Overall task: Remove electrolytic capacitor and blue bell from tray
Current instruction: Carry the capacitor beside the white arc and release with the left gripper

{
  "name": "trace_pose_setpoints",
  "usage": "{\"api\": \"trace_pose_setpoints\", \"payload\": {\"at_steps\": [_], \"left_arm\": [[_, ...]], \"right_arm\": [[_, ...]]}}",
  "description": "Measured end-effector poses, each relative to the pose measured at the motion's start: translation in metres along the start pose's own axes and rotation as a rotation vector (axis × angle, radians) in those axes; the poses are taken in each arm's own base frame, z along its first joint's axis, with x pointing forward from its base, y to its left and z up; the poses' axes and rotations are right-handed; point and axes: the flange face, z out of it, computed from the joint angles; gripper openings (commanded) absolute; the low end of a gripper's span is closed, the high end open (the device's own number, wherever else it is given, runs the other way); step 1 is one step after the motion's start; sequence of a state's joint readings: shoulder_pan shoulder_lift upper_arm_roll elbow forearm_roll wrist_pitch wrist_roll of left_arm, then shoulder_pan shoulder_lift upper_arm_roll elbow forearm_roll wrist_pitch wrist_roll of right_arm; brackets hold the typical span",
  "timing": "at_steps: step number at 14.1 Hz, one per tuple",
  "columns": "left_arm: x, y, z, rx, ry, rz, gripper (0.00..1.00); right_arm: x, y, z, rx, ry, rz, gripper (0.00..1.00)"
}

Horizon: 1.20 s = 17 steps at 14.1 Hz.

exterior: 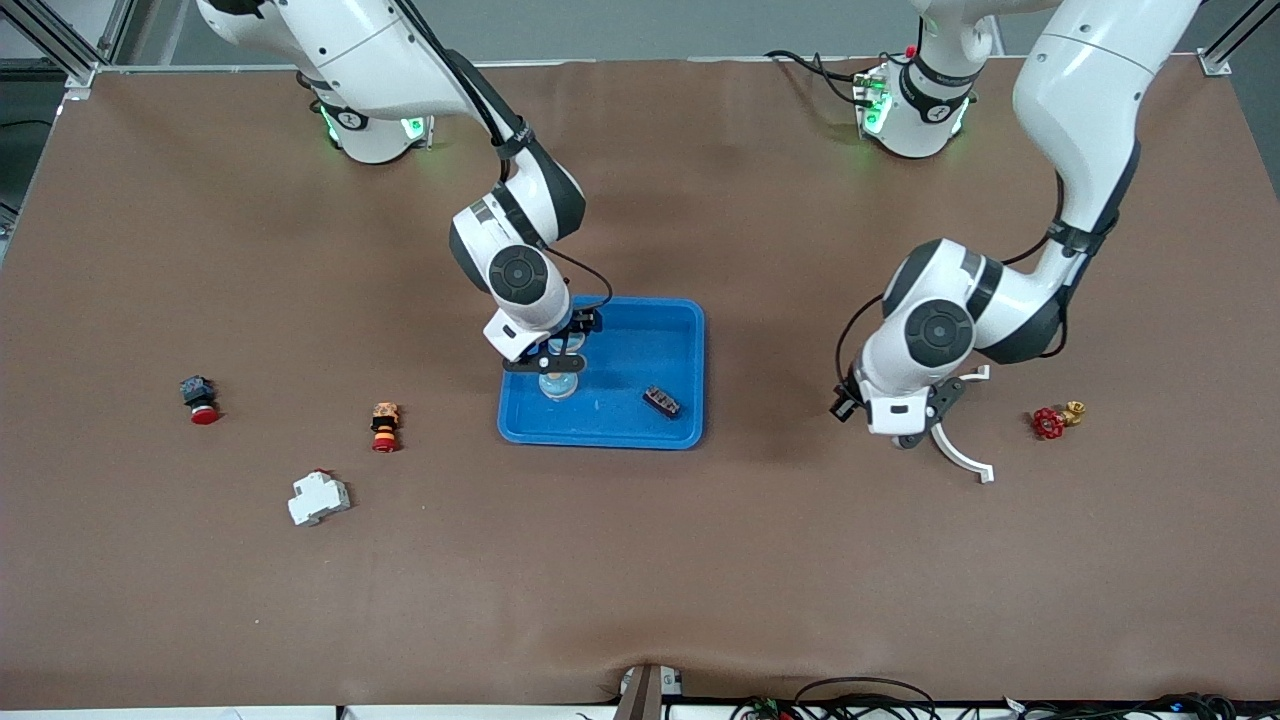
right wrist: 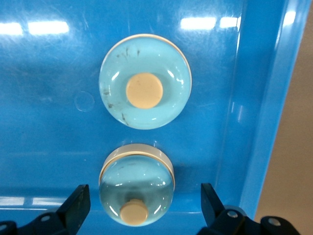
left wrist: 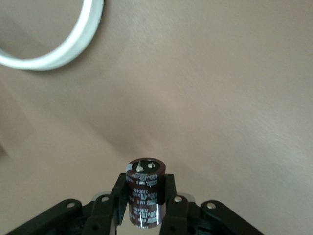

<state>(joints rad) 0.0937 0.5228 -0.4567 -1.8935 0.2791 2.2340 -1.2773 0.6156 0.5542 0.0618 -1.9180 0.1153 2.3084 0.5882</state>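
Over the blue tray (exterior: 690, 350) at the bench's (exterior: 640, 560) middle, the right end effector (exterior: 560, 362) hangs low with its fingers (right wrist: 76, 205) spread apart, holding nothing. Directly beneath it, a pale blue bell (exterior: 559, 384) with a cream button sits on the tray floor near the wall toward the right arm's end; the right wrist view shows 2 such bells, 1 (right wrist: 137, 183) between the open fingers and another (right wrist: 145, 81) beside it. A small dark terminal block (exterior: 661, 402) lies in the tray at about 4 o'clock from the bell.

Toward the left arm's end, the left end effector (exterior: 922, 425) hovers over bare bench, clamped on a dark brown capacitor (left wrist: 145, 192) held upright with its terminals upward. A red-handled brass valve (exterior: 1055, 419) rests at its 3 o'clock. At the right arm's end lie a red emergency-stop button (exterior: 198, 398), an orange-and-red pushbutton (exterior: 384, 426) and a white circuit breaker (exterior: 318, 497).
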Motion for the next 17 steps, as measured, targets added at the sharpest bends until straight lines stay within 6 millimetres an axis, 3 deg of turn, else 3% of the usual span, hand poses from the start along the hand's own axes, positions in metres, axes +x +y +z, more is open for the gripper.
{"api": "trace_pose_setpoints", "payload": {"at_steps": [5, 7, 8, 9, 11, 13, 14, 17], "left_arm": [[0.027, -0.023, 0.015, 0.023, -0.009, 0.015, 0.0], [0.034, -0.029, 0.023, 0.034, -0.008, 0.013, 0.53], [0.037, -0.03, 0.025, 0.035, -0.009, 0.012, 0.87], [0.038, -0.031, 0.026, 0.033, -0.009, 0.01, 1.0], [0.036, -0.028, 0.023, 0.024, -0.007, 0.014, 1.0], [0.025, -0.018, 0.013, 0.004, -0.004, 0.033, 1.0], [0.015, -0.01, 0.005, -0.012, -0.001, 0.047, 1.0], [-0.031, 0.025, -0.031, -0.084, 0.002, 0.01, 1.0]], "right_arm": [[-0.003, -0.003, 0.005, -0.005, -0.005, -0.007, 1.0], [-0.003, -0.003, 0.005, -0.005, -0.005, -0.008, 0.95], [-0.003, -0.003, 0.005, -0.005, -0.005, -0.008, 0.81], [-0.003, -0.003, 0.005, -0.005, -0.005, -0.009, 0.68], [-0.003, -0.004, 0.005, -0.006, -0.005, -0.01, 0.39], [-0.003, -0.006, 0.002, -0.001, -0.001, -0.014, 0.19], [-0.003, -0.007, 0.001, 0.0, 0.002, -0.014, 0.14], [-0.002, -0.007, 0.001, 0.0, 0.002, -0.014, 0.14]]}}
